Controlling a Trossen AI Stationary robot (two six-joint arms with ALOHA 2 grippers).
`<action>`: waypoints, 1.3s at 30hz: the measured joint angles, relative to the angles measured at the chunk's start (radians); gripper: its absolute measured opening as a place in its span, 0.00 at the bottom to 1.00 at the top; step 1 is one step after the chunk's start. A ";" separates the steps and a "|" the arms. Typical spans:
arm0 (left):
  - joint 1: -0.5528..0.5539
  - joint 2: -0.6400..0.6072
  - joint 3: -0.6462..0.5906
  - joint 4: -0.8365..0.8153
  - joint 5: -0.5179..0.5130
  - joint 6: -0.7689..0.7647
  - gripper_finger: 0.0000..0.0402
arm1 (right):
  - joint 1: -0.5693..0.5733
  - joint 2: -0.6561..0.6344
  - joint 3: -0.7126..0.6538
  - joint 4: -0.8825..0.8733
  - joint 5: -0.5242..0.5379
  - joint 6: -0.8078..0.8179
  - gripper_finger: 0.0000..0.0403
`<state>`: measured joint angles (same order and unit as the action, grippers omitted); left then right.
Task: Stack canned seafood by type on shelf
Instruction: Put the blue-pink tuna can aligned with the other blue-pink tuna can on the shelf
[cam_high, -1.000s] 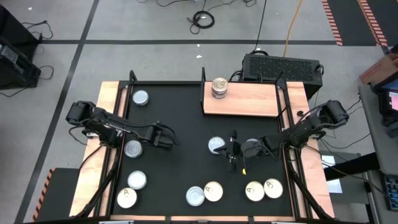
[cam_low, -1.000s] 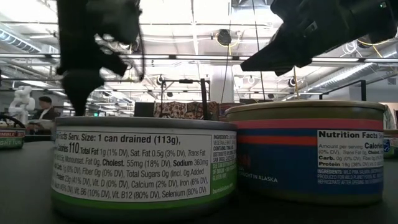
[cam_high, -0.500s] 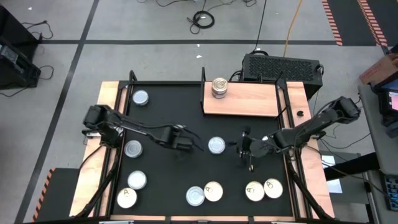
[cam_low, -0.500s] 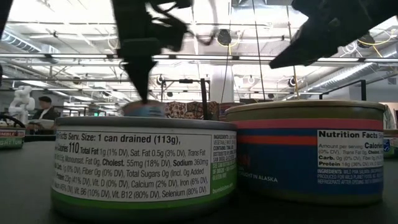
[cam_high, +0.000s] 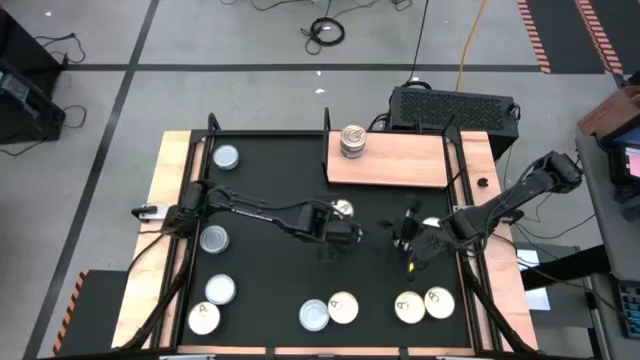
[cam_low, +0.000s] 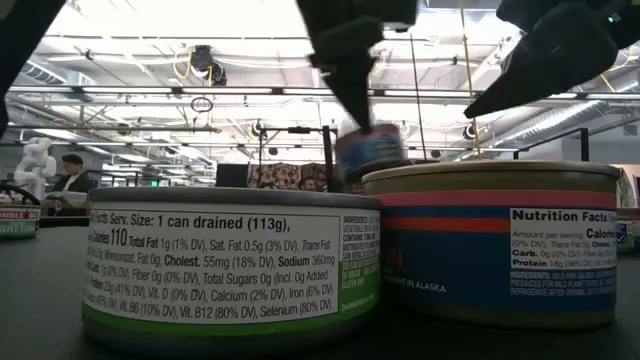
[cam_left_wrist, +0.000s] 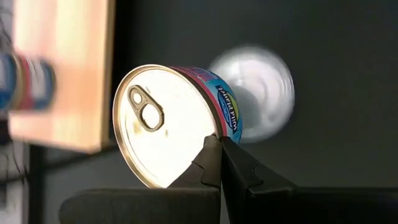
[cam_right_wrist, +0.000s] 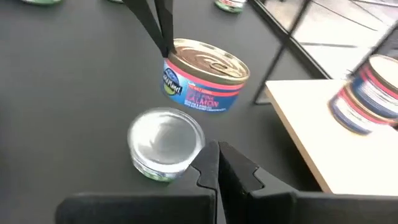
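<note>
Place: robotics lab / industrial hall
Evidence: exposed ducts (cam_low: 560, 125) + ceiling lights, taped floor (cam_high: 250, 70), loose cables (cam_high: 326, 31), person at desk (cam_low: 72, 172)

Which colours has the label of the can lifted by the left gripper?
Blue with a pink-red band on the salmon can; right wrist view.

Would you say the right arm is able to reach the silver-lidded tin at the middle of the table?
Probably yes: the silver-lidded tin lies just ahead of the right pincer, nothing between them. That pincer is shut, though, and the left pincer holds a salmon tin close by.
</note>
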<state>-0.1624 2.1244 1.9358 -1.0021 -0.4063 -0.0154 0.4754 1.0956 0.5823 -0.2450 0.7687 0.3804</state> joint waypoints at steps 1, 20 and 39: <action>0.009 0.014 0.020 0.006 -0.006 0.027 0.00 | 0.003 -0.004 0.000 -0.025 0.015 0.014 0.00; 0.264 0.112 0.085 0.171 -0.018 0.313 0.00 | 0.004 -0.011 0.000 -0.098 0.064 0.070 0.00; 0.333 0.156 0.086 0.192 0.034 0.385 0.00 | 0.003 -0.010 -0.001 -0.099 0.099 0.071 0.00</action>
<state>0.1702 2.2803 2.0216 -0.8097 -0.3723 0.3700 0.4786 1.0851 0.5816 -0.3435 0.8677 0.4511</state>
